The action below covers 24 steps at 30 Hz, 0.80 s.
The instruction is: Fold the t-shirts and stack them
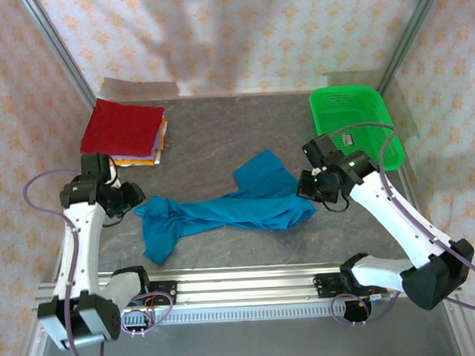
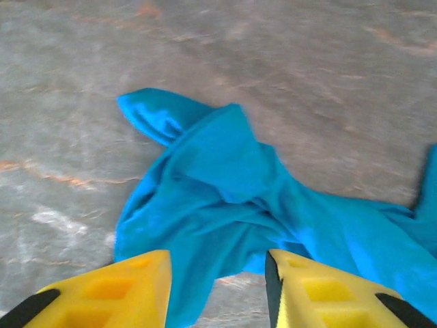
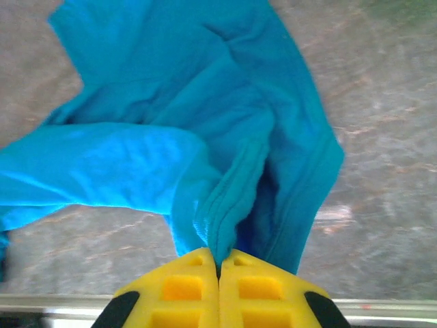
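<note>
L gripper (image 2: 217, 277): part-open, held nothing.
R gripper (image 3: 218, 263): shut, pinched shirt (image 3: 205, 137) fold.
Risk: thin pinch looked slip-prone; freed end could bunch.

Lower folded shirts (image 1: 154, 156) — mostly hidden under red shirt (image 1: 123, 126).

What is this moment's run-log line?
crumpled teal-blue cloth t-shirt: unfolded | left gripper: jaws open | right gripper: jaws shut on t-shirt | folded dark-red-topped cloth stack: far left

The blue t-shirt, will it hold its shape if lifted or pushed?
Probably not: the blue t-shirt lies twisted and creased, so likely floppy. Lifted by the fold pinched in the right jaws, it would probably sag. Pushed, it would likely bunch up.
</note>
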Motion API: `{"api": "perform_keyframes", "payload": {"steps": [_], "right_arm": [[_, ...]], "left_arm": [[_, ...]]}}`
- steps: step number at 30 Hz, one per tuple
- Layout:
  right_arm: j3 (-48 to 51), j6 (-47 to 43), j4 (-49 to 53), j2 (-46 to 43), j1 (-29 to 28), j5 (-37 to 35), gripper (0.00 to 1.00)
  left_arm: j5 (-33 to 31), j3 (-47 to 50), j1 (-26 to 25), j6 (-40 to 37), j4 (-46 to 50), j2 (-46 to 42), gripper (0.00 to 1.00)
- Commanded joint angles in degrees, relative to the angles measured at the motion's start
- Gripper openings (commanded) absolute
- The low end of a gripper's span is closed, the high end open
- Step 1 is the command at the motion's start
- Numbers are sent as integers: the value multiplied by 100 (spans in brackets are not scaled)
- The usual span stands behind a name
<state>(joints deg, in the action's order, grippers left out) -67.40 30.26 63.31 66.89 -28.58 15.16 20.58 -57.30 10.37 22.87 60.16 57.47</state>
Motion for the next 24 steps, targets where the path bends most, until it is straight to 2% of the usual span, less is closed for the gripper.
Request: {"api": "perform_keyframes", "payload": {"steps": [1,5,9,12,14,18,21,24], "right_arm": [[-166,258,-610,-72,-25,336,0],[-185,428,-776,275,-179,1132,0],[357,699,-1141,453,-883,1118,0],[599,831,-1570,779,-992,1416,0],[475,694,-1531,1099,-992,1374,3],[-547,72,-707,1882,-851,743,35],[-1321,-417,-301,2437,-544,710,45],[-2129,-998,60,3230,-239,358,49]], "left_arm": [[-91,61,-579,396,-538,-116,48],[48,141,-939,716,-884,126,52],[115,-171,-1085,736,-1025,571,52],[88,-406,-1347,760,-1111,932,52],[61,-482,-1448,785,-1100,1099,52],[53,-365,-1515,810,-1217,1137,52],[34,-268,-1537,811,-1148,1116,52],[36,-104,-1547,810,-1151,1027,53]]}}
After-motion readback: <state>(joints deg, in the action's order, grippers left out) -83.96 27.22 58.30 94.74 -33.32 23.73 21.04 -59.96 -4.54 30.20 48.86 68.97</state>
